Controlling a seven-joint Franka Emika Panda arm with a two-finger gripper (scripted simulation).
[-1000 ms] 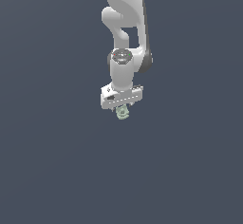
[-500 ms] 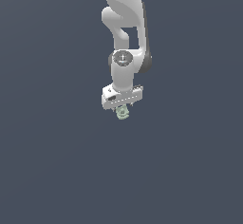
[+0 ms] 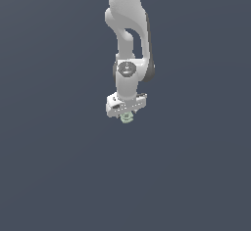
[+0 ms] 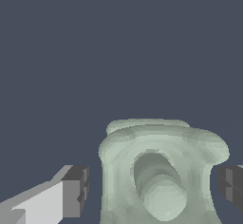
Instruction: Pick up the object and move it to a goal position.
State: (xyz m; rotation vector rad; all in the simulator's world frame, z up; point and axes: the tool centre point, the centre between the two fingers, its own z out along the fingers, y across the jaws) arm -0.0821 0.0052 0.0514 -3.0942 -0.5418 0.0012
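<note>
- The worktop is one big flat dark grey-blue floor. It fills both views, and no edge of it shows anywhere.
- I see nothing else lying on it, so there is room to move on every side. No goal mark shows, so I cannot tell where the goal is.
- The white arm comes down from the top of the exterior view and points straight down.
- The end effector is spread wide. In the wrist view a dark finger pad sits on each side of the object, with a small gap on each side. It grips nothing yet.
- The object is a small, pale green, lumpy thing sitting right between the fingers, under the arm.
- I think this is the grab step. Next the fingers need to squeeze shut, then lift.
</note>
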